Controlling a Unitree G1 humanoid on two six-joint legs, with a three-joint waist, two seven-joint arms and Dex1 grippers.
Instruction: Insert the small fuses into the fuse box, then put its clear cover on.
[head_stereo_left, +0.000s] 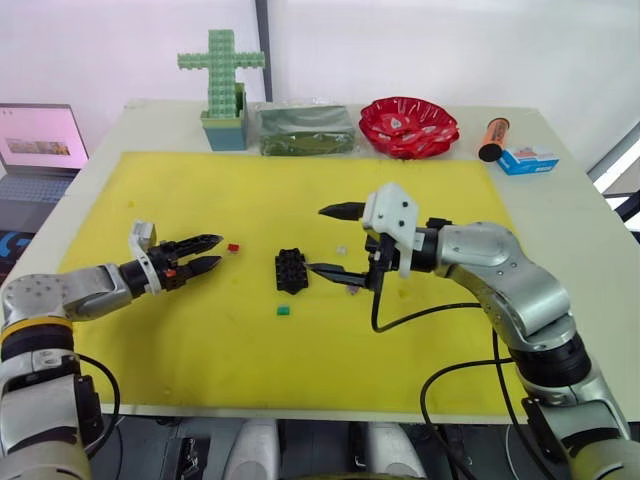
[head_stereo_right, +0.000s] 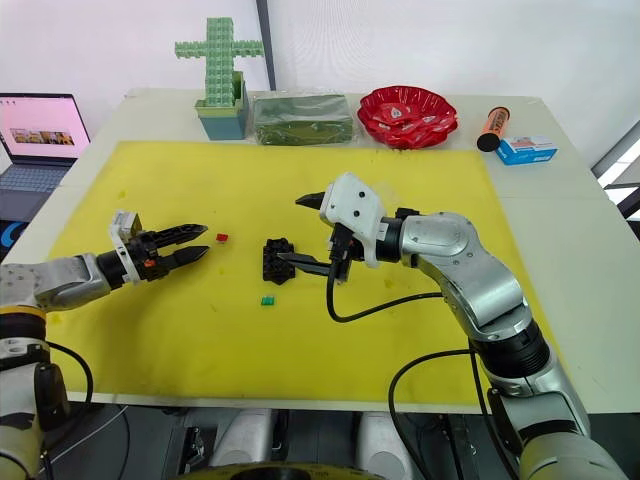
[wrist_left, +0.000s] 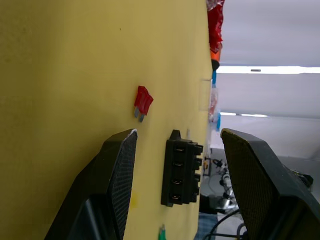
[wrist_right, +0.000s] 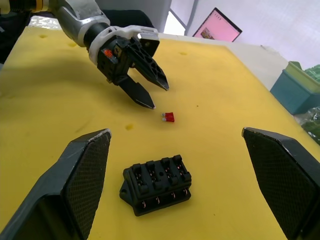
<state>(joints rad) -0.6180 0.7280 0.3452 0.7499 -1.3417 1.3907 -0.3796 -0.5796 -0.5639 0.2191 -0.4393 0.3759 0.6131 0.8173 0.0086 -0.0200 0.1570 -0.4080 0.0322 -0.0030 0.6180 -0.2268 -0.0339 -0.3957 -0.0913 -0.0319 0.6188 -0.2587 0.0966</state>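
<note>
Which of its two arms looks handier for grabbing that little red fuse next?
Probably the left. The left gripper is open, empty, and points at the red fuse lying just beyond its fingers. The right gripper is open beside the fuse box, farther from that fuse.

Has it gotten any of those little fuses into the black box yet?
Not yet. The fuse box shows empty slots, and the red fuse and green fuse lie loose on the yellow mat. Both the left gripper and right gripper are open, holding nothing.
</note>
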